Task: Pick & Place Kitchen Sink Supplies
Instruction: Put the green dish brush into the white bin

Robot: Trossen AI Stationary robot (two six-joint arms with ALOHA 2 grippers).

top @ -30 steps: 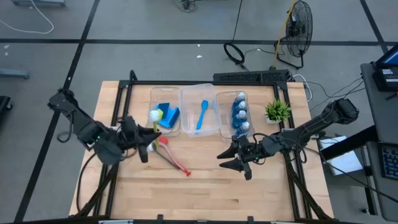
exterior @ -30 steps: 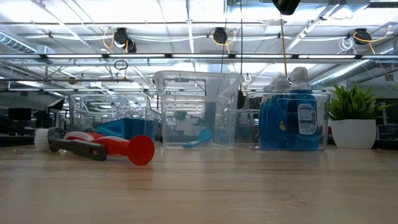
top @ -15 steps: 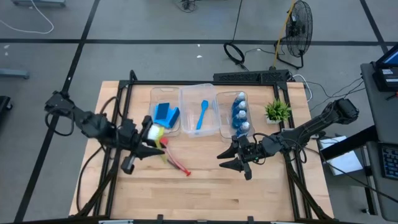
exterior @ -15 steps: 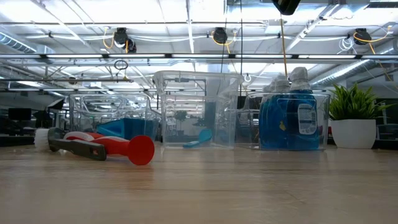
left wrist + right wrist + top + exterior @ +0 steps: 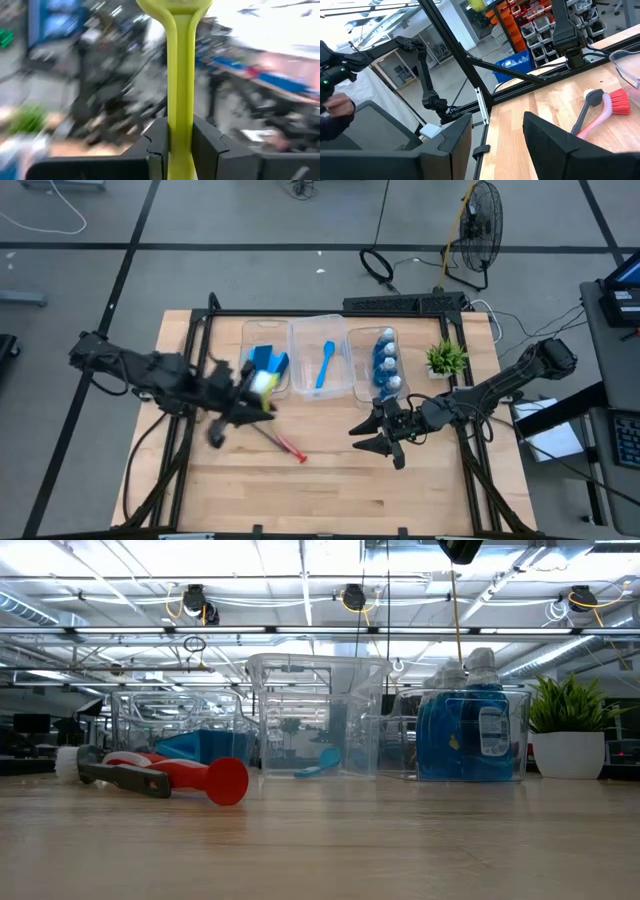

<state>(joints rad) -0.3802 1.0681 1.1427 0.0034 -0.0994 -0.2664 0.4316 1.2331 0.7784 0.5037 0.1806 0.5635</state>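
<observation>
Left gripper [image 5: 248,392] clamped on yellow-green brush [image 5: 180,75], raised near the left bin [image 5: 265,360] holding sponges [image 5: 268,363]. Right gripper [image 5: 372,436] partly open, well above the table [image 5: 330,490] near the bottles [image 5: 386,362]. Red brush [image 5: 283,442] flat on the table; light blue utensil [image 5: 325,365] in middle bin.

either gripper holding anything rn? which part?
Left gripper holds the yellow-green brush by its handle, fingers clamped either side. Right gripper is open and empty.
</observation>
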